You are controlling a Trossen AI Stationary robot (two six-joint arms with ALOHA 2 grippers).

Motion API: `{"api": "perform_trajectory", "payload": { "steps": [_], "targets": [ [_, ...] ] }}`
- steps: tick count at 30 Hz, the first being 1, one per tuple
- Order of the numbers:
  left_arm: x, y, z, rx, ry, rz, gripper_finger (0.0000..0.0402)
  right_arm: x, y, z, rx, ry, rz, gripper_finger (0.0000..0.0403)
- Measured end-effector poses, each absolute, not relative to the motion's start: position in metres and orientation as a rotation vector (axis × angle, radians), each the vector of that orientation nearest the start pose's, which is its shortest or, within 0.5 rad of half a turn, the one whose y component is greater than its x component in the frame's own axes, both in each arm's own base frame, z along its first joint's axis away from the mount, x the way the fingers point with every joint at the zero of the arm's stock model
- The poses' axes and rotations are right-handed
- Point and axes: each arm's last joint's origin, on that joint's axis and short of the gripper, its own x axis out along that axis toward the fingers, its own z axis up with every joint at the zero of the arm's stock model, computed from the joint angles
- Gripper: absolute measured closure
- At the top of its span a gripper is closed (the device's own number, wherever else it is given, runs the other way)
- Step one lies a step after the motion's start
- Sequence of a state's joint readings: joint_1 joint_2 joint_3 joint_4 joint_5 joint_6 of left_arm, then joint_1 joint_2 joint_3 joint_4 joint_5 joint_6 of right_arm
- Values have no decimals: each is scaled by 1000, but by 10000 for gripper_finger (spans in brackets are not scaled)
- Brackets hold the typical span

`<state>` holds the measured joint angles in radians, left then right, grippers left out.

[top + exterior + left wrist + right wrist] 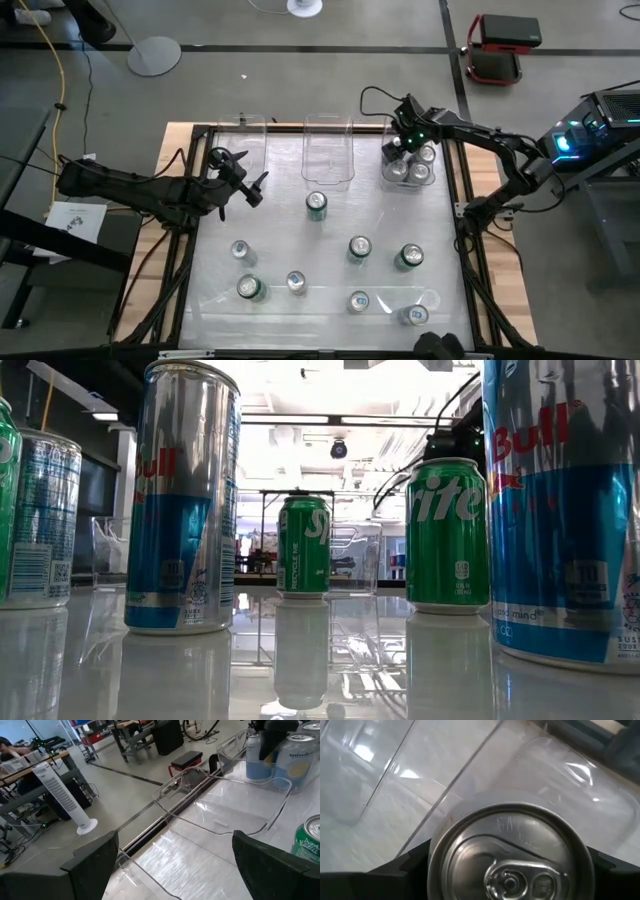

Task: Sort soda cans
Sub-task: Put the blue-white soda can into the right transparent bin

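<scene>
Several soda cans stand upright on the table: green ones (316, 205) (359, 248) (408, 257) (250, 288) and silver ones (241, 250) (296, 282) (359, 300) (415, 315). Three clear bins line the far edge. The right bin (441, 168) holds several silver cans (420, 172). My right gripper (405, 143) hangs over that bin's far left part, shut on a silver-topped can (512, 860). My left gripper (245, 187) hovers open at the table's left, by the left bin, holding nothing. My right gripper has the can between its two fingers (407, 867), one on each side of the can's upper wall (436, 865) just under the rim. The fingers come from above, pointing steeply down. The can stays upright, top up. The can itself hides whether its bottom stands on the bin floor.
The middle bin (328, 150) and the left bin (247, 135) hold nothing that I can see. Black frame rails (462, 230) run along both table sides. In the low view tall silver-blue cans (185, 500) (565, 510) and green cans (303, 547) (447, 535) crowd the near half.
</scene>
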<state>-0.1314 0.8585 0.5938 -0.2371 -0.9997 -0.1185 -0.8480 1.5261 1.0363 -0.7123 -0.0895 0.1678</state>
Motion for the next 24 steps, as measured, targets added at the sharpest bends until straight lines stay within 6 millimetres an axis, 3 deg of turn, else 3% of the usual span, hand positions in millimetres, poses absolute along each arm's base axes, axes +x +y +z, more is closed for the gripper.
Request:
{"api": "perform_trajectory", "payload": {
  "steps": [14, 24],
  "targets": [
    [174, 1, 257, 168, 387, 870, 35, 185, -218, 216, 756, 1047, -763, 59],
    [174, 1, 257, 168, 387, 870, 35, 189, -222, 243, 727, 1050, -755, 57]
  ]
}}
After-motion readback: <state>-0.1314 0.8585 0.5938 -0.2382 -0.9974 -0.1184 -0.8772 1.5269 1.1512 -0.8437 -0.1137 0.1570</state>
